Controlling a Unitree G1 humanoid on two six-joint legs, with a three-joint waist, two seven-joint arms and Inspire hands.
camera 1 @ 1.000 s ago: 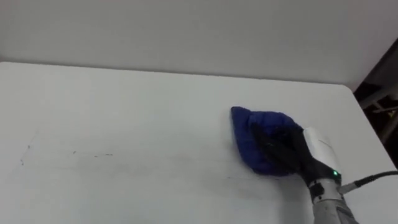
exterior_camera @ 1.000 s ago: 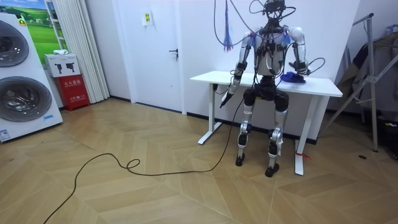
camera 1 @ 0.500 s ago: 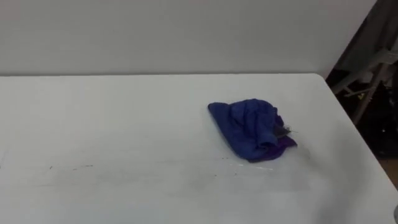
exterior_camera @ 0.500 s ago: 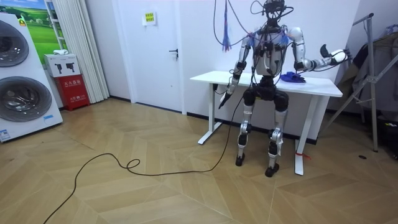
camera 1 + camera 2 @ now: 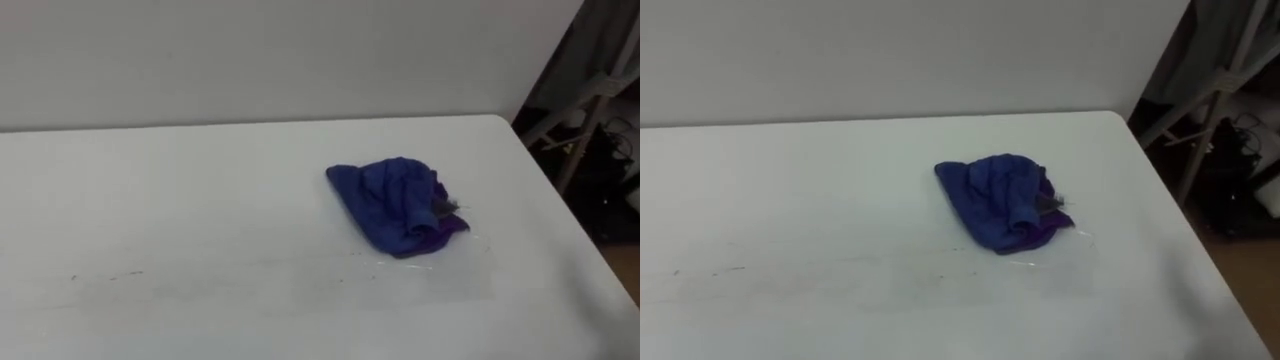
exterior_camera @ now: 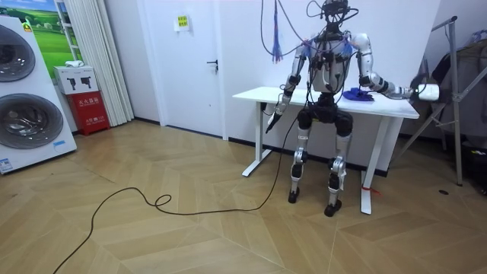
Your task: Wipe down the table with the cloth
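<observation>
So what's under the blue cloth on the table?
The blue cloth lies crumpled on the white table. Bare table surface shows all round it; what lies beneath its folds is covered.

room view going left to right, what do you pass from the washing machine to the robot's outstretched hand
washing machine → red cabinet → door → left hand → blue cloth → right hand
</observation>
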